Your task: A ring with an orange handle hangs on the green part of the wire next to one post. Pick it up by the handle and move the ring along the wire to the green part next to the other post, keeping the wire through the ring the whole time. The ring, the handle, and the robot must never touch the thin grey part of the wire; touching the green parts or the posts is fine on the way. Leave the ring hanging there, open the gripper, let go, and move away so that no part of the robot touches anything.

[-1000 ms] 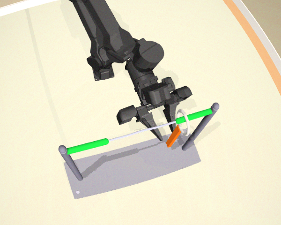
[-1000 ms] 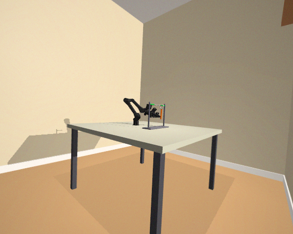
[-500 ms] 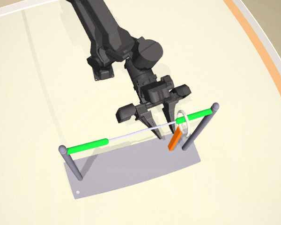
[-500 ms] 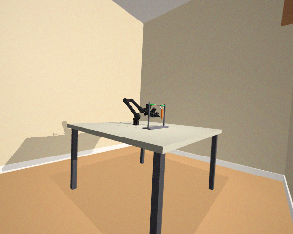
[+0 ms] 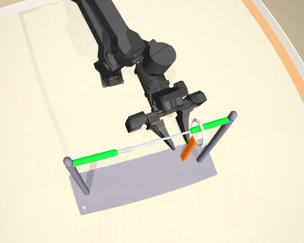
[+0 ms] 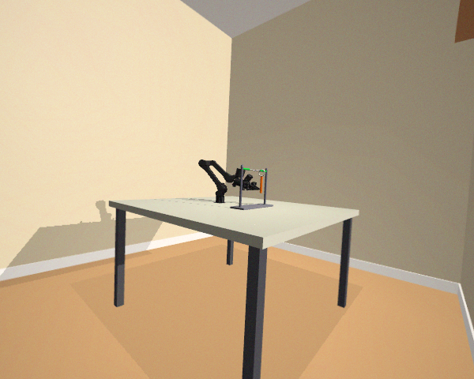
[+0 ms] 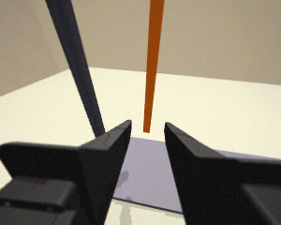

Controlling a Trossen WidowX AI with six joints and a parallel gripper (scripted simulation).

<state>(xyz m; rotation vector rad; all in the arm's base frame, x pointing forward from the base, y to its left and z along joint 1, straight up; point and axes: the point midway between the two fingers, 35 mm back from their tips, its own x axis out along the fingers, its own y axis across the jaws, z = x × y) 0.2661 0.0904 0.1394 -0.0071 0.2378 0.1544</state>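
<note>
Orange floor surrounds the pale desk. Beyond the parted tips of the gripper, toward the desk's right corner, the whitish ring hangs around green wire, its slim orange handle pointing down.

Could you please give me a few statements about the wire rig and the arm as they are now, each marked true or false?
1. The ring encircles a green part of the wire. True.
2. The claw is clamped on the orange handle. False: its fingers stand apart with nothing between them.
3. The handle hangs down from the ring. True.
4. The ring hangs midway along the thin grey part. False: it hangs at one end's green part.
5. Both posts rise from one base plate. True.
</note>
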